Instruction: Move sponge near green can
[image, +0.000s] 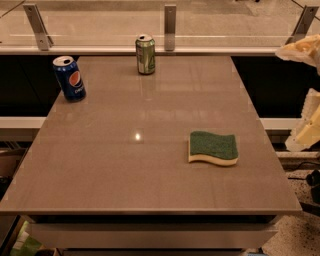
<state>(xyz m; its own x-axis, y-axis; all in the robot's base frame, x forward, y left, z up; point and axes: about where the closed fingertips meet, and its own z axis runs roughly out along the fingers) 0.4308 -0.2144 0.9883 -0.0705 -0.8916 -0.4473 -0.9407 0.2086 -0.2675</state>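
On the right front part of the glossy grey-brown counter (100, 175), flat and scouring side up: a wavy-edged rectangular sponge (213, 148), dark green top over pale yellow foam. At the far edge, upright, well apart from it: a green can (145, 54), small, metallic, silver-topped. To that can's left, nearer the left edge: an upright blue can (69, 78) with a red-white logo. Off the counter's right side, touching nothing: the pale cream gripper (305, 127); open.

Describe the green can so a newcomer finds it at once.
At the far edge of the grey table, near the middle, stands the green can. The gripper hangs beyond the table's right side. The only other can, left of it, is blue.
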